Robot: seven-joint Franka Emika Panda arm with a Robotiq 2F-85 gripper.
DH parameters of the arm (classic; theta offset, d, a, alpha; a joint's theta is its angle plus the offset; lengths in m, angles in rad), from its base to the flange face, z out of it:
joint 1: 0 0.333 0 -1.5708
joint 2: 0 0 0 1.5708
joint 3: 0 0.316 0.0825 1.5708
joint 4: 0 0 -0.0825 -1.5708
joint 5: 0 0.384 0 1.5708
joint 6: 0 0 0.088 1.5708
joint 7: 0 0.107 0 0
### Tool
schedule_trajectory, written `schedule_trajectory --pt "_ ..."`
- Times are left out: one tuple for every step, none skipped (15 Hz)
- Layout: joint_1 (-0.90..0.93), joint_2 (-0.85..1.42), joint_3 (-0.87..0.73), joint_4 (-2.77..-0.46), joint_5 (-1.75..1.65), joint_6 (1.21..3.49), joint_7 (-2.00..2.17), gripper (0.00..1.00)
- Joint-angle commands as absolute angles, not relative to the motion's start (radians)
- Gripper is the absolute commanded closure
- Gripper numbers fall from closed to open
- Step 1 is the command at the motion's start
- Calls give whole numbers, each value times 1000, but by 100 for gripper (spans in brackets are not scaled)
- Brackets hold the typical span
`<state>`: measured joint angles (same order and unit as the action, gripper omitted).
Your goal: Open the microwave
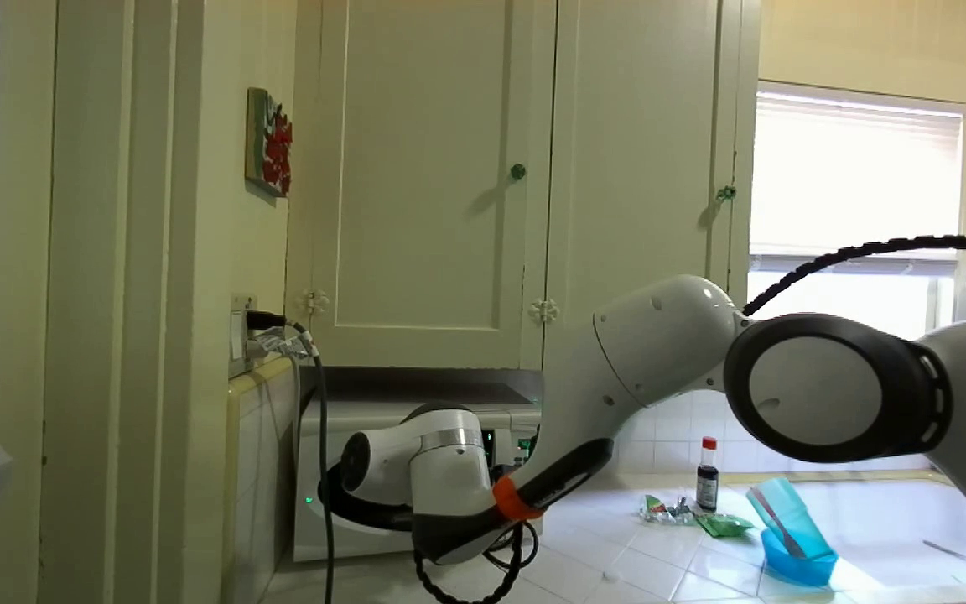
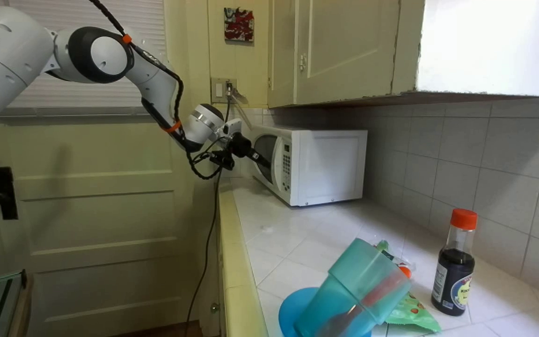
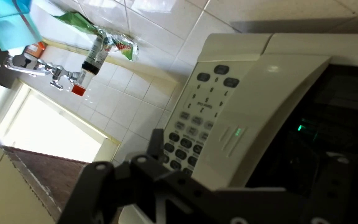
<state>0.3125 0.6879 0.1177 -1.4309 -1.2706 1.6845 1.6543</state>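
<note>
Hooking the handle (image 3: 245, 121) of the microwave (image 2: 321, 166), just ahead of the wide-spread gripper (image 2: 264, 161), was judged best done with one jaw eased behind that handle's edge before pulling.

There is one microwave (image 2: 330, 166), one red-capped bottle (image 2: 455, 276) and one picture (image 2: 239, 24). Two upper cupboard doors (image 1: 424, 210) and two green knobs (image 1: 518, 171) show.

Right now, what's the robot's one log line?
task: open microwave | door: shut | pincer: open, empty, near door | contact: unclear
</note>
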Motion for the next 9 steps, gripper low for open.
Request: schedule_trajectory --pt "298 658 119 -1488 -1208 1690 1691 0" --pt "299 654 113 -1495 -1202 1685 1700 0" --pt "299 652 108 -1497 -1198 1682 1709 0" --pt "300 650 101 -1495 -1200 1681 1714 0" --pt "304 650 98 -1487 -1205 1673 1716 0" --pt "308 650 94 -1480 -1214 1668 1716 0" --pt "307 649 93 -1474 -1216 1672 1711 0" --pt "310 648 91 -1466 -1220 1669 1703 0" --pt "306 647 95 -1461 -1213 1674 1692 0"
